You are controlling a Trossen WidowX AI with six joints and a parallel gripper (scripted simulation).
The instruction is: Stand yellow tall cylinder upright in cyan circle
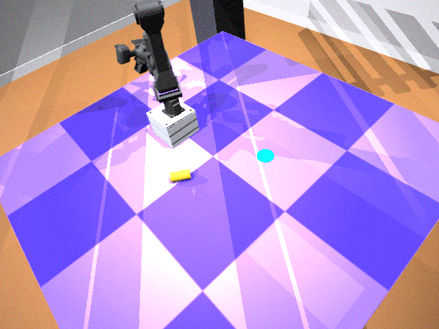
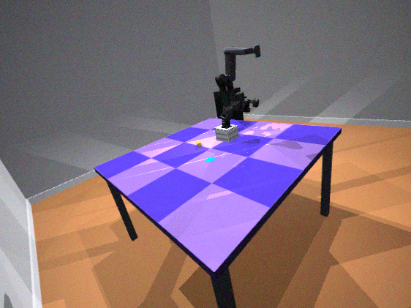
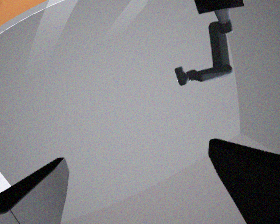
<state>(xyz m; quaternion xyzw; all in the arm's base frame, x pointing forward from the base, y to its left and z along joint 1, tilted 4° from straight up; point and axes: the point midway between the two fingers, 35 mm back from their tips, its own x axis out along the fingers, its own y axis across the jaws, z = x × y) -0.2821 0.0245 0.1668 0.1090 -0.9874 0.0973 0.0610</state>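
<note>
The yellow tall cylinder (image 1: 180, 175) (image 2: 199, 143) lies on its side on the checkered table, in front of the arm's base. In the top view its long axis runs roughly left to right. The cyan circle (image 1: 265, 155) (image 2: 210, 159) is a flat disc marking on the table, to the right of the cylinder in the top view, with nothing on it. My gripper (image 3: 139, 158) is open and empty, its two dark fingers wide apart in the wrist view. It is raised high beside the arm, far from the cylinder and the circle, neither of which shows in the wrist view.
The arm stands on a pale block (image 1: 183, 130) (image 2: 227, 134) on the checkered table (image 1: 203, 243) (image 2: 219, 231). A dark post (image 1: 228, 8) stands behind the table. A dark arm-like structure (image 2: 230, 64) (image 3: 219, 47) rises in the background.
</note>
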